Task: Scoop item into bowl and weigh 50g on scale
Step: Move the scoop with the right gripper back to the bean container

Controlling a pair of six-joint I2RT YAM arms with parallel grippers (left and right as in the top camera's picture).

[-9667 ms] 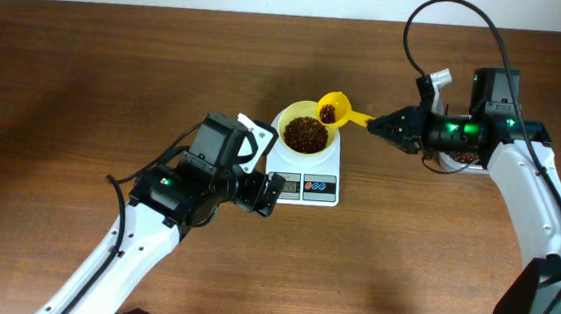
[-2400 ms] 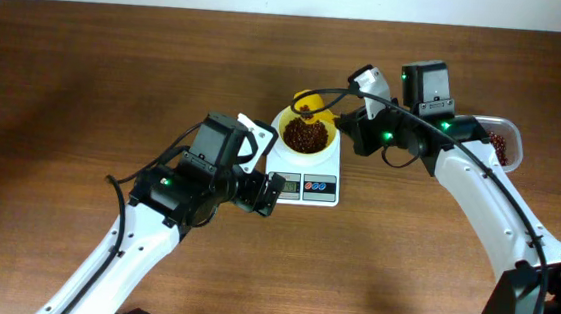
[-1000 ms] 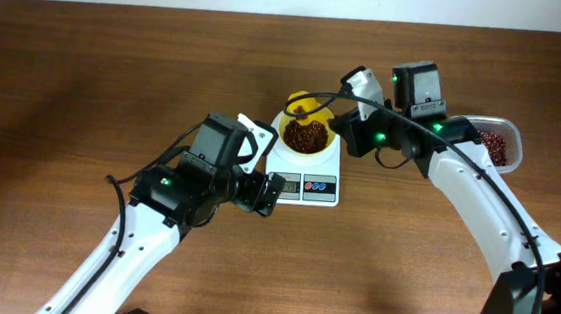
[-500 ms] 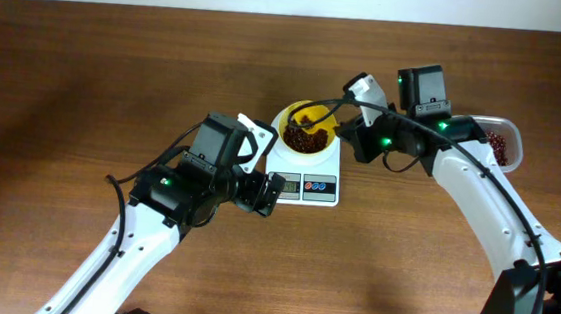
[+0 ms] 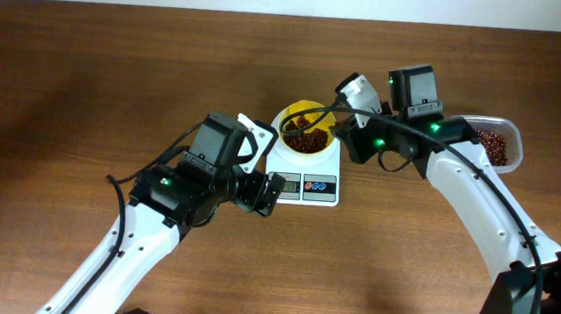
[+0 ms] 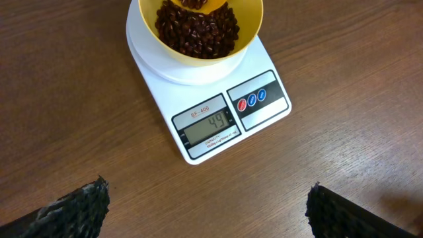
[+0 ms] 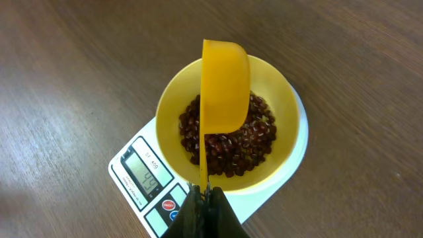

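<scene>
The pale-yellow bowl (image 7: pixel 289 106) stands on the white scale (image 7: pixel 135 158) and holds a heap of dark reddish-brown beans (image 7: pixel 258 142). The scale's display (image 6: pixel 209 125) reads 49. My right gripper (image 7: pixel 203 193) is shut on the thin handle of the yellow scoop (image 7: pixel 225 82). The scoop hangs over the bowl, turned on its side, and I see a few beans in it. To the left of the scale my left gripper (image 6: pixel 207 186) stands open over bare wood, nothing between its fingers. From overhead, the bowl (image 5: pixel 289 115) sits between both arms.
A clear rectangular container (image 5: pixel 493 144) with more beans lies at the right, behind my right arm. My left arm stretches from the bottom left toward the scale (image 5: pixel 303 186). The table's far edge runs along the top.
My right gripper has carried the scoop from the bowl's far rim to over the beans and rolled it onto its side. The left arm has not moved.
</scene>
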